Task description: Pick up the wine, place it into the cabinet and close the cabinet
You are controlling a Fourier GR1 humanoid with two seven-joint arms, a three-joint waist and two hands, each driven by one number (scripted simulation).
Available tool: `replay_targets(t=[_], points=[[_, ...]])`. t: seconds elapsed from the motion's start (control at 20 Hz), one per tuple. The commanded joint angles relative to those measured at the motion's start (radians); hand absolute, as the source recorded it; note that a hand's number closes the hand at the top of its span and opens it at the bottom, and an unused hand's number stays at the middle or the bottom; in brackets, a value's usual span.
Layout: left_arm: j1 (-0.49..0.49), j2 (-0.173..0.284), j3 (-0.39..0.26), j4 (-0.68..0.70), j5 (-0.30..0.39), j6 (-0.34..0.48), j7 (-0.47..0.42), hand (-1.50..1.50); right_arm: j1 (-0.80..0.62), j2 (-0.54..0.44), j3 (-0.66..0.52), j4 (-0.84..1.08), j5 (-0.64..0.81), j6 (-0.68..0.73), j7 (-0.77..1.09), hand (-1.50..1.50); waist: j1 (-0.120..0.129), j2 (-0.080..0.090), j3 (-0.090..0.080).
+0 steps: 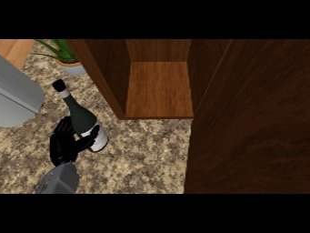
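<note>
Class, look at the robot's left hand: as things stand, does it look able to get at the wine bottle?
Probably yes. The left hand is already at the wine bottle, its fingers curled round the lower body, with nothing between them on the counter.

Non-task items, counter top.
Speckled granite counter [144, 154], beige/brown. Potted plant [64, 53] at top left, green leaves, pale pot, partly cut off by frame. Grey appliance [6, 93] at left edge, rounded corner, type unclear.
</note>
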Motion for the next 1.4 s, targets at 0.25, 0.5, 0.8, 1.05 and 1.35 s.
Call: replay_targets(t=[0.25, 0.5, 0.8, 1.05, 1.35], points=[[0.186, 0.040, -0.144, -0.161, -0.045, -0.336, -0.118, 1.50, 0.041, -0.009, -0.016, -0.198, -0.056, -0.013, 0.069, -1.50, 0.009, -0.004, 0.001], [0.309, -0.009, -0.207, -0.326, -0.042, -0.387, -0.145, 1.50, 0.022, -0.028, -0.045, -0.239, -0.091, -0.006, 0.136, -1.50, 0.014, -0.004, 0.001], [0.342, -0.026, -0.314, -0.605, 0.010, -0.301, 0.085, 1.50, 0.095, -0.009, 0.011, -0.225, -0.033, 0.001, 0.078, -1.50, 0.007, -0.006, 0.001], [0.328, -0.026, -0.447, -0.717, -0.009, -0.151, 0.142, 1.50, 0.058, -0.004, -0.042, -0.225, -0.096, 0.018, 0.077, -1.50, 0.003, -0.004, 0.001], [0.238, -0.027, -0.592, -0.901, -0.010, 0.077, 0.350, 1.50, 0.042, 0.011, -0.038, -0.181, -0.083, 0.022, 0.092, -1.50, 0.003, -0.002, 0.001]])
